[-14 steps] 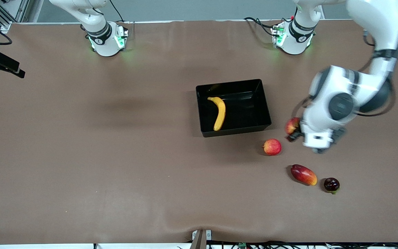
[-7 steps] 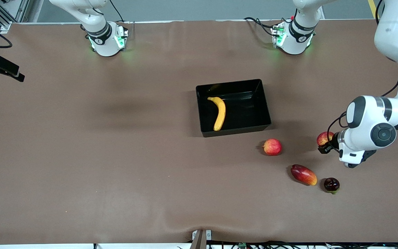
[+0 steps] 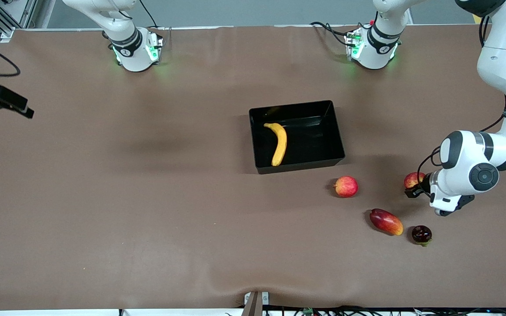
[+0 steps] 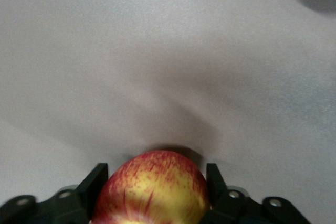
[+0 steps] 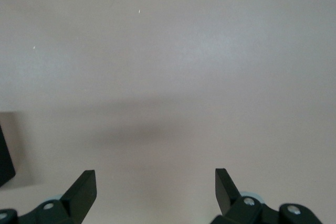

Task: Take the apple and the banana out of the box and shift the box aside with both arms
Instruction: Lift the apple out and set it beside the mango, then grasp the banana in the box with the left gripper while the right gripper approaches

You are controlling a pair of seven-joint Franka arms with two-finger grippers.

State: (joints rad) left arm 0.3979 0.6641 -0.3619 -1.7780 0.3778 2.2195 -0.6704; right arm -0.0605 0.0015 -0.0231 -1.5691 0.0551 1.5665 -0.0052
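At the right arm's end of the brown-covered table (image 3: 147,197), the black two-finger right gripper (image 5: 156,190) hangs over bare cloth with its claw spread wide and nothing in it; this arm is moving.

Near the middle of the table stands the shallow rectangular black plastic box (image 3: 297,104) with glossy walls. The curved plain yellow banana (image 3: 280,142) lies inside, along the wall toward the right arm's end. The rest of the box floor is bare.

Toward the left arm's end and nearer the front camera than the box lie three loose fruits: a smooth pinkish-red apple (image 3: 346,186), an elongated red-orange mango (image 3: 386,221), and a small dark, nearly black round fruit (image 3: 421,234) (I cannot tell what kind).

Closest to the left arm's end, the small round red apple streaked with pale yellow (image 3: 412,180) sits in the claw of the black left gripper (image 4: 156,182), low at the table with its shadow right beneath it. I cannot tell whether the claw is gripping it or has slackened.

By my judgement the task is about a third done. The apple is out of the box and needs only to be let go. The banana has yet to be lifted out, and after that both arms must shift the box aside
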